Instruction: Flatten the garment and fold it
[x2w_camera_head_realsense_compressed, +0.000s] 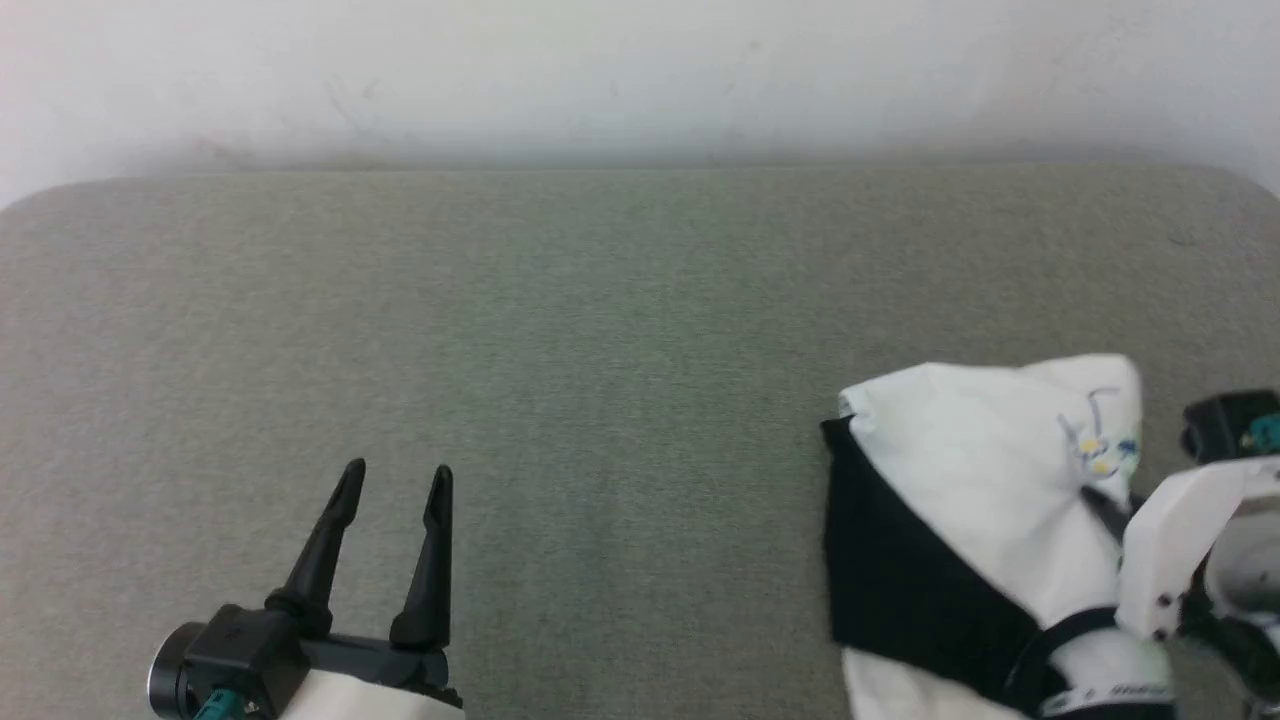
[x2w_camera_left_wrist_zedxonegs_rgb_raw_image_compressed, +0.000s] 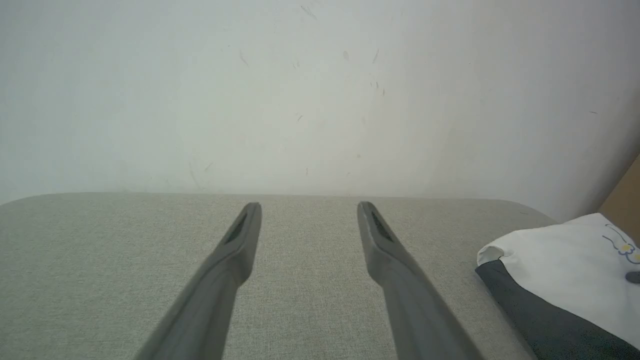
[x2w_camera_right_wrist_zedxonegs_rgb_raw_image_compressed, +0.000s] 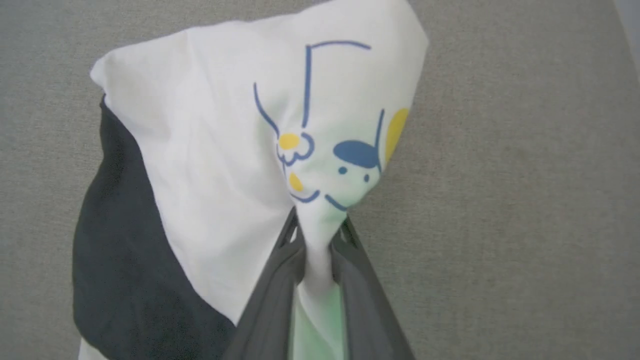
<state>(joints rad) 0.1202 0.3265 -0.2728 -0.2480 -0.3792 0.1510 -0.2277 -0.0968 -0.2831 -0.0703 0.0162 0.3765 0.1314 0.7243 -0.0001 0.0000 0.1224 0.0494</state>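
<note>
1. The garment (x2w_camera_head_realsense_compressed: 960, 470) lies bunched at the near right of the grey-green bench (x2w_camera_head_realsense_compressed: 600, 350), with a white panel on top and a black part along its left side.
2. In the head view the picture's bottom edge cuts off its lower part, and the right arm's pale wrist housing (x2w_camera_head_realsense_compressed: 1170, 550) covers its right side.
3. The right hand (x2w_camera_right_wrist_zedxonegs_rgb_raw_image_compressed: 318, 227) is clenched on a pinched fold of the white cloth, just below a blue and yellow print (x2w_camera_right_wrist_zedxonegs_rgb_raw_image_compressed: 325, 145). The fold runs down between the two dark fingers (x2w_camera_right_wrist_zedxonegs_rgb_raw_image_compressed: 270, 300), and their tips are partly buried in cloth.
4. The print is creased, so what it shows is hard to make out.
5. Small dark lettering on a white band (x2w_camera_head_realsense_compressed: 1110, 690) at the lower edge is too small to read.
6. The left hand (x2w_camera_head_realsense_compressed: 399, 470) is released, fingers spread, over bare bench well apart from the garment.
7. In the left wrist view the garment (x2w_camera_left_wrist_zedxonegs_rgb_raw_image_compressed: 560, 260) is cut off by the right edge.
</note>
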